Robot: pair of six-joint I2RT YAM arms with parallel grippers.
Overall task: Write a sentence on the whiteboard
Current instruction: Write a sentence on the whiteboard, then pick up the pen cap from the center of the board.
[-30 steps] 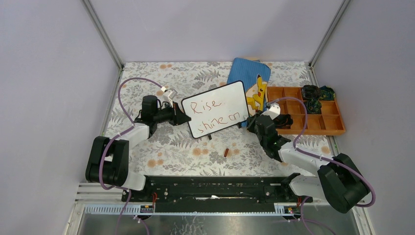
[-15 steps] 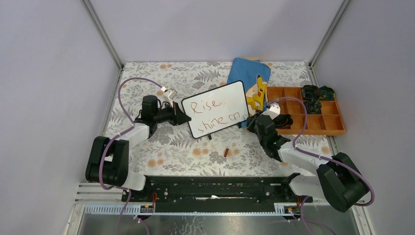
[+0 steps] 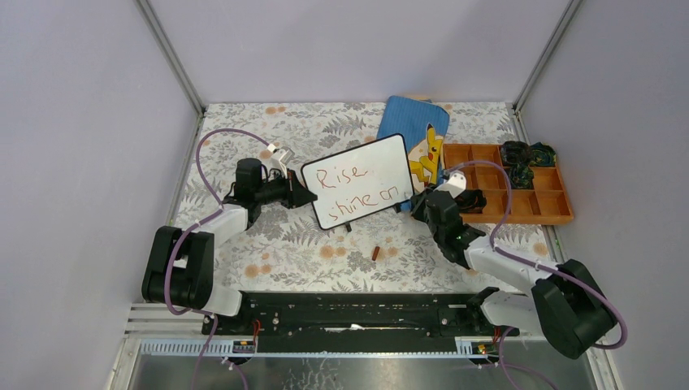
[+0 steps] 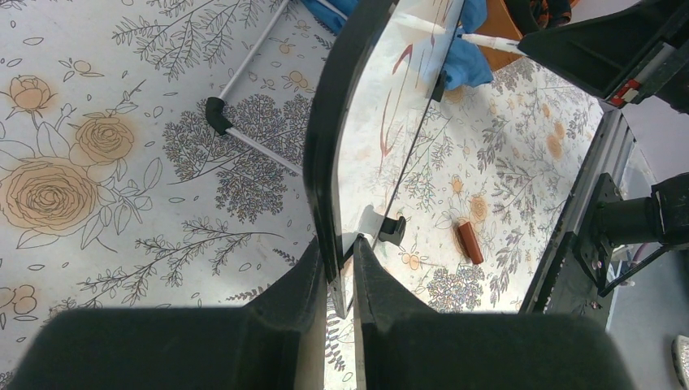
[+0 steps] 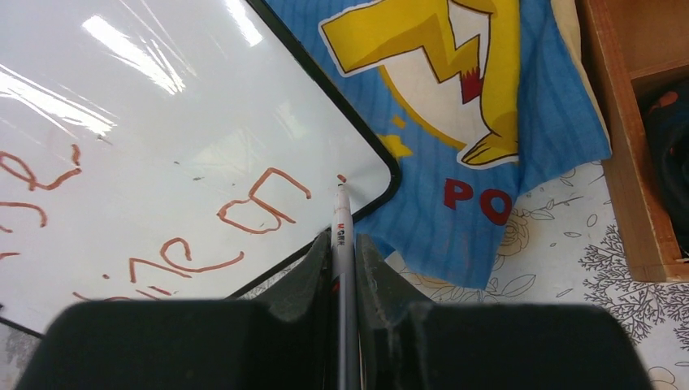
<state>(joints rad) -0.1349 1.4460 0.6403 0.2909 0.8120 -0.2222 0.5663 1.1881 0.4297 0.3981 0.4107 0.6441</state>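
Whiteboard (image 3: 357,180) stands mid-table, just in front of the blue pouch (image 3: 410,128). My left gripper (image 4: 340,250) pinches its frame edge, I think so it won't slide under pen pressure. My right gripper (image 5: 341,241) is clamped tight on the marker (image 5: 340,213), tip at the board's corner past "on".

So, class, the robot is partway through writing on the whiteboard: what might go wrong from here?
1. The left claw pinches only the thin frame edge of the whiteboard; pen pressure could make the board twist or slip.
2. The marker in the right claw has its tip at the board's corner, just past "on". The next stroke may run onto the frame or the blue pouch behind it.
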